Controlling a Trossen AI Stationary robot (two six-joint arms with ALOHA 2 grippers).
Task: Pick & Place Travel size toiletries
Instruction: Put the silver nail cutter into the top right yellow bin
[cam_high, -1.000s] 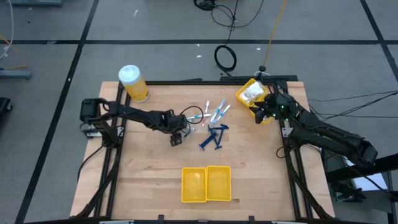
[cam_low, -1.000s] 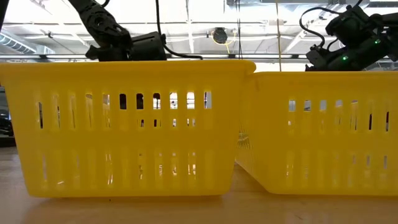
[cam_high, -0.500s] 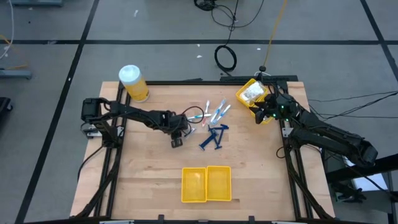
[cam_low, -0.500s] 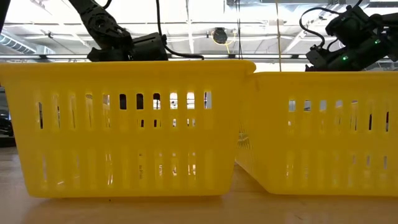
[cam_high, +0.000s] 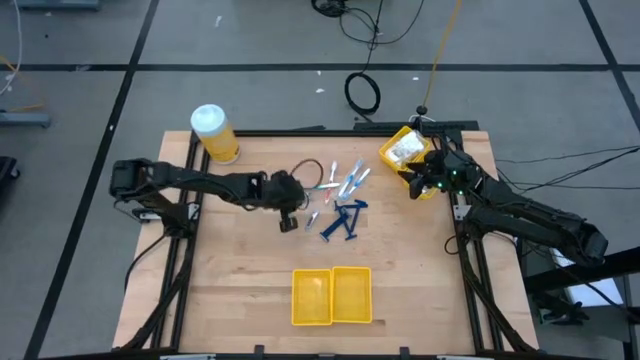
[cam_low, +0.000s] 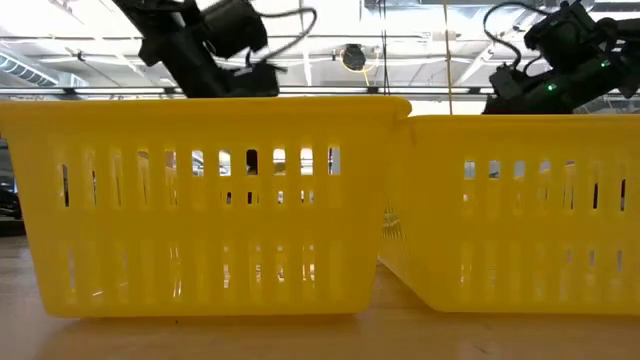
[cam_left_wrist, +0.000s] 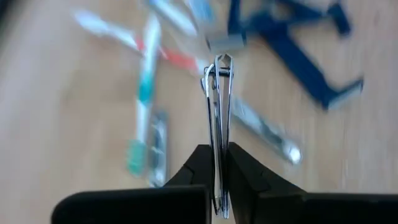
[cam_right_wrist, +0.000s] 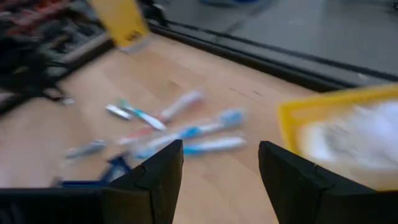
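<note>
Gripping a silvery nail clipper (cam_left_wrist: 217, 118) between fingers pressed together on it, the left gripper (cam_high: 290, 215) sits over the middle of the wooden table (cam_high: 230, 280), beside the loose pile of toiletries. In the left wrist view the clipper stands edge-on between the two dark fingers (cam_left_wrist: 193, 171), its tip pointing toward the pile. A second silvery piece (cam_left_wrist: 264, 129) lies flat on the wood just beyond it, next to the dark blue razors (cam_high: 342, 220), which rest as a small crossed cluster at the centre of the table. The white and light-blue sticks (cam_high: 348, 180) lie fanned out farther back, between the razors and the table's rear edge.

The right gripper (cam_high: 415, 186) is at the table's rear right corner with its fingers (cam_right_wrist: 149, 180) spread and nothing between them. It is beside a tilted yellow bin (cam_high: 392, 158) holding clear packets of white bits (cam_high: 406, 148).

Two yellow bins stand side by side near the front edge of the table, well apart from the pile; their slotted walls fill the low view. A yellow jar with a white lid (cam_high: 213, 133) stands at the rear left corner.
</note>
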